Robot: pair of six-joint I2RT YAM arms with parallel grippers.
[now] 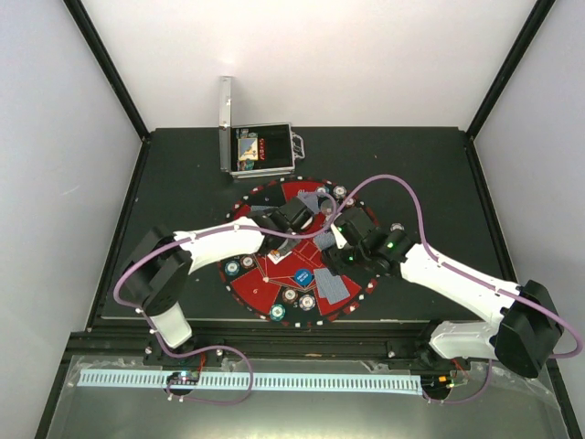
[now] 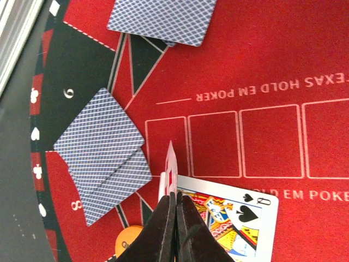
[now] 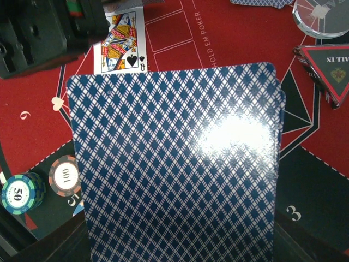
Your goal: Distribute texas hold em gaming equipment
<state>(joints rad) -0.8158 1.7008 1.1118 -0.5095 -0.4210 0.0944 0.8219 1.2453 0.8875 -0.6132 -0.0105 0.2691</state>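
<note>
Deck of blue-backed cards [image 3: 174, 164] fills the right wrist view, face down, gripped at its lower end by the right pincer [image 1: 347, 240], jaws part-way apart on it. Bench [image 1: 183, 165] carries the round red-and-black mat [image 1: 259, 291]. Left pincer [image 2: 175, 197] is clamped fully on one red-suit card [image 2: 170, 164], held on edge beside the face-up queen of spades [image 2: 229, 218] on the mat. Face-down pair [image 2: 103, 153] lies at seat 8. Teal 50 chip stack [image 3: 22, 192] sits just beside a 100 chip [image 3: 64, 176]. Orange disc [image 2: 128, 240] lies near the left fingers.

White walls [image 1: 320, 55], black corner posts [image 1: 110, 69], dark table [image 1: 183, 183]
</note>
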